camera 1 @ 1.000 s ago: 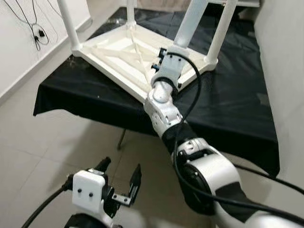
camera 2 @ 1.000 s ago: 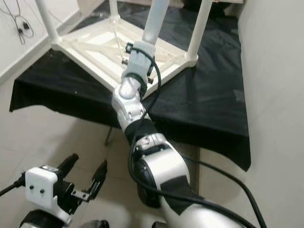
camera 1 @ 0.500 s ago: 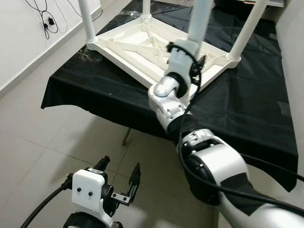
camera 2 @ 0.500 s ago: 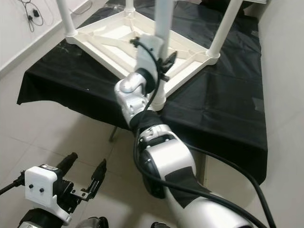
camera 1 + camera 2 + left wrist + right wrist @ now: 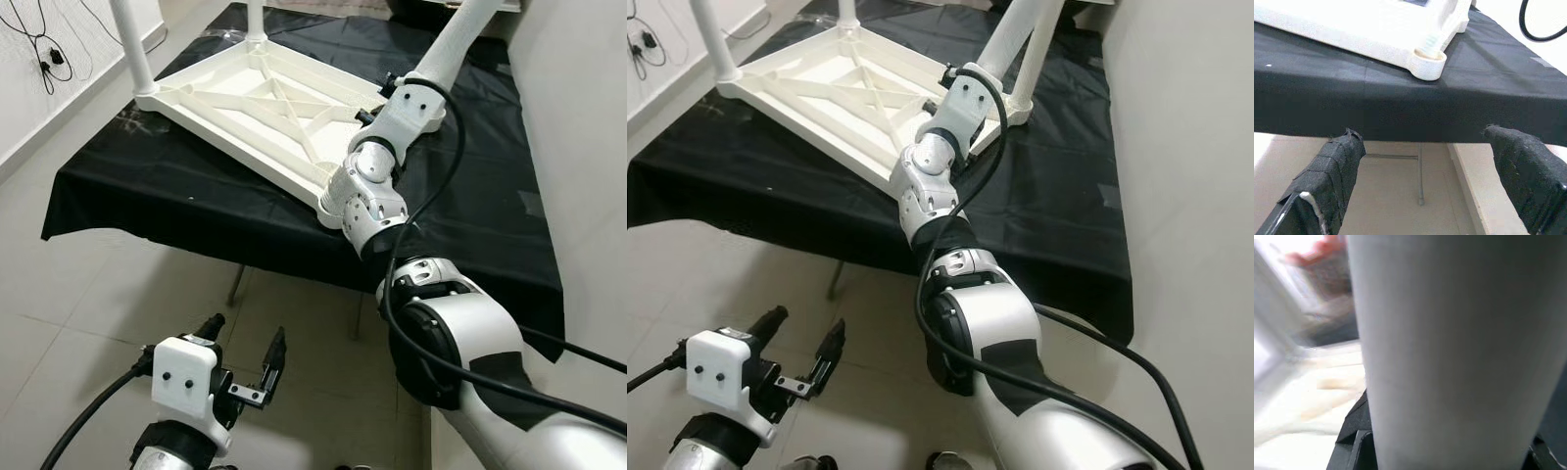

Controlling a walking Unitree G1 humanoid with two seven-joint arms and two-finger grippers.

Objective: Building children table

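We record a white ribbed plastic table frame [image 5: 265, 108] and white tube leg [image 5: 453, 44] on a plain black cloth [image 5: 176, 196]. Beneath the cloth, beige floor tiles [image 5: 88, 323]; black fingers [image 5: 1334, 171].

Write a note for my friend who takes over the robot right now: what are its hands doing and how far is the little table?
Right gripper: shut on a white plastic table leg, held tilted above the table.
Left gripper: open, holding nothing, in front of the table, a little above its top.
The white plastic children's table lies upside down on the black cloth-covered table.
Done: three legs stand in their corners.
Left: the near corner socket has no leg in it; the held leg likely goes there.
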